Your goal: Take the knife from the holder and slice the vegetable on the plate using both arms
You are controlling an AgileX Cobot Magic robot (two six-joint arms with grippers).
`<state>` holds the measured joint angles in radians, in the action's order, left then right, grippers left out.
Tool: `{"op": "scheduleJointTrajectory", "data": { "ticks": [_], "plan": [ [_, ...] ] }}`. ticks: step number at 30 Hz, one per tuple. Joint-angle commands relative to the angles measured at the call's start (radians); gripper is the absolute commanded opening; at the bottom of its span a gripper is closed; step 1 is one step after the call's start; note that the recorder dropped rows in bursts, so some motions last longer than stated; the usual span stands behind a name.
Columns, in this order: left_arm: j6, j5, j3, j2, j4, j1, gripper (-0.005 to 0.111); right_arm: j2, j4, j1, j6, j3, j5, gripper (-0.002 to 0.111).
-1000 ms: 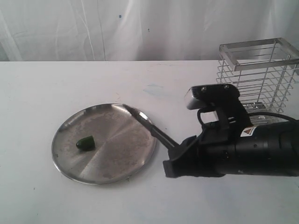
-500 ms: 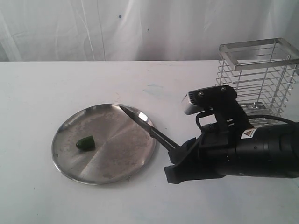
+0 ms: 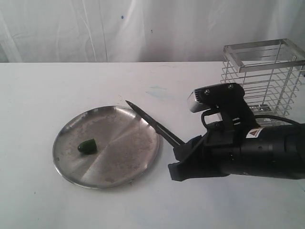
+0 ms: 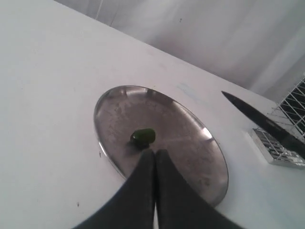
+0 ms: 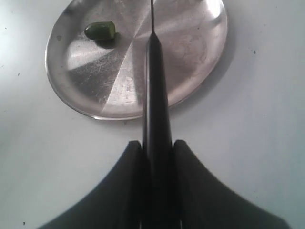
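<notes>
The small green vegetable (image 3: 87, 146) lies on the left part of the round steel plate (image 3: 124, 152). My right gripper (image 3: 183, 152) is shut on the black handle of the knife (image 3: 152, 124). The dark blade slants up over the plate's right rim, its tip near the far edge. In the right wrist view the knife (image 5: 156, 95) runs straight out between the fingers of the right gripper (image 5: 157, 143), over the plate (image 5: 190, 57), with the vegetable (image 5: 100, 30) off to one side. My left gripper (image 4: 155, 151) is shut and empty, its tips well above the table.
The chrome wire holder (image 3: 267, 76) stands at the back right, behind my right arm. White table surface surrounds the plate, and a white curtain hangs behind the table.
The knife's tip has lifted off the plate's rim and now points higher. The right gripper has shifted slightly. The vegetable has not moved.
</notes>
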<state>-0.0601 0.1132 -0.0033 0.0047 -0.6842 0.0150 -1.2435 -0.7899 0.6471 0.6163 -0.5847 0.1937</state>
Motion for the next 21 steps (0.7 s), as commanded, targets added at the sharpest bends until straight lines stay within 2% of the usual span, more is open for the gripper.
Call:
{"op": "scheduleJointTrajectory", "data": {
  "ticks": [1,4,8,11,14,17,21],
  "plan": [
    [0.008,-0.126,0.003,-0.005,-0.014,0.008,0.0,-0.032,-0.004,0.001,0.011,0.004,-0.016,0.0],
    [0.01,-0.247,0.003,-0.005,-0.017,0.008,0.0,-0.063,-0.004,0.001,0.011,0.004,-0.025,0.0],
    [0.001,-0.616,0.003,-0.005,-0.014,0.008,0.0,-0.115,-0.006,0.001,0.01,0.004,-0.085,0.0],
    [0.06,-0.779,0.003,-0.005,-0.014,0.008,0.0,-0.158,-0.021,0.001,0.009,0.004,-0.106,0.0],
    [0.083,-0.844,0.002,-0.005,-0.014,0.008,0.0,-0.184,-0.042,0.001,0.009,0.004,-0.106,0.0],
    [0.06,-0.837,-0.055,0.051,0.035,0.008,0.0,-0.19,-0.083,0.001,0.009,-0.002,-0.13,0.0],
    [0.08,-0.808,-0.141,0.241,0.265,0.008,0.0,-0.19,-0.122,0.001,0.009,-0.002,-0.228,0.0]
  ]
}}
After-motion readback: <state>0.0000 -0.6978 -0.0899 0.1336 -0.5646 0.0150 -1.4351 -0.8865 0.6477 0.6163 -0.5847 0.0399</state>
